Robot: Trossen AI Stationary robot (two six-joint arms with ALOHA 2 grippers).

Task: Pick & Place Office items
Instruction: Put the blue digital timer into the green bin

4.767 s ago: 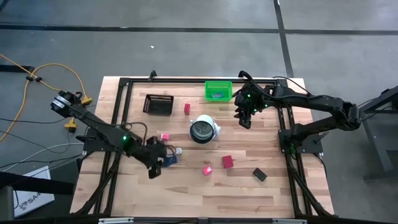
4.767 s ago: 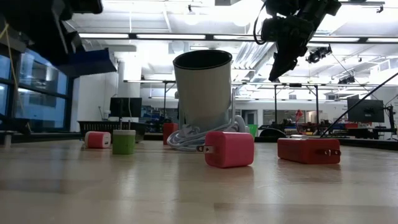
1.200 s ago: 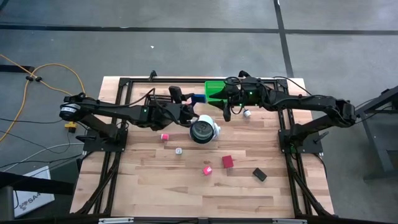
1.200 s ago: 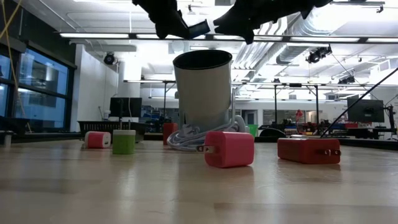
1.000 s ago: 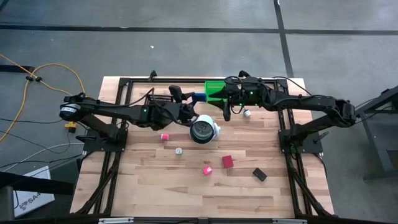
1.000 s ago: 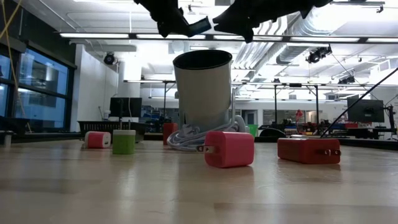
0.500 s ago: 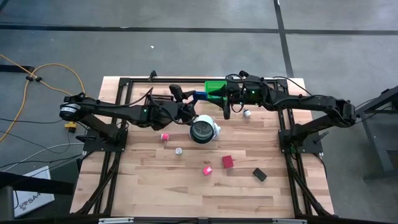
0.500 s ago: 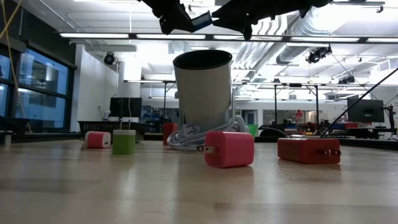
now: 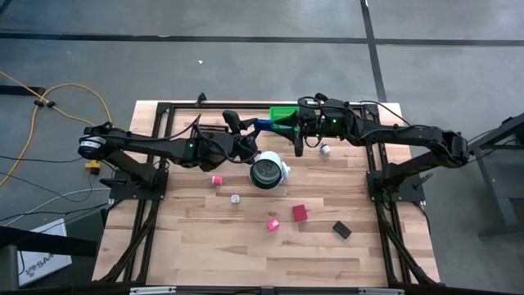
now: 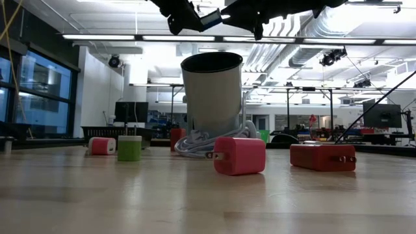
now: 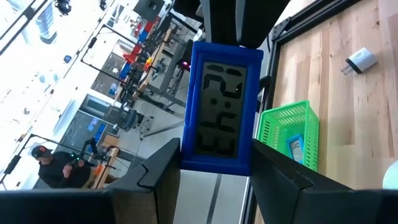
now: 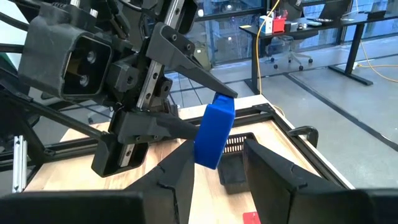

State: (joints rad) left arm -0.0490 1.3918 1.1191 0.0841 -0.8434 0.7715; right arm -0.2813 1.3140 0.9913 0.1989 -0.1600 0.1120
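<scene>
Your left gripper point(image 9: 252, 136) is up off the table at the far side, clamped on a blue digital clock point(image 9: 262, 125), a flat blue rectangle with a dark display. In the left wrist view the clock point(image 11: 221, 106) sits between the two dark fingers point(image 11: 158, 168), its long axis running straight out along them, away from the wrist, with the display face turned toward that camera. From above, that long axis points from your left gripper across toward the green bin point(image 9: 286, 117), and the clock's far end is just beside the bin's near corner.

Your right gripper point(image 9: 298, 139) is right there too, meeting it mid-air just in front of the bin. In the right wrist view the clock point(image 12: 214, 132) shows edge-on as a slim blue slab tilted a little off upright, just beyond the right fingers point(image 12: 177, 171), which stand apart with a gap between them and hold nothing.

The low view has both grippers high above the white round object point(image 10: 212, 97), the clock point(image 10: 210, 19) between them.

Down on the table point(image 9: 205, 238): a red block point(image 9: 300, 213), a pink block point(image 9: 273, 223), a second pink block point(image 9: 217, 179), a black rectangle point(image 9: 341, 230), a small silvery bit point(image 9: 235, 198), and a white plug point(image 9: 325, 148) by your right arm. The bin already has a teal piece point(image 11: 295, 147) lying in it.
</scene>
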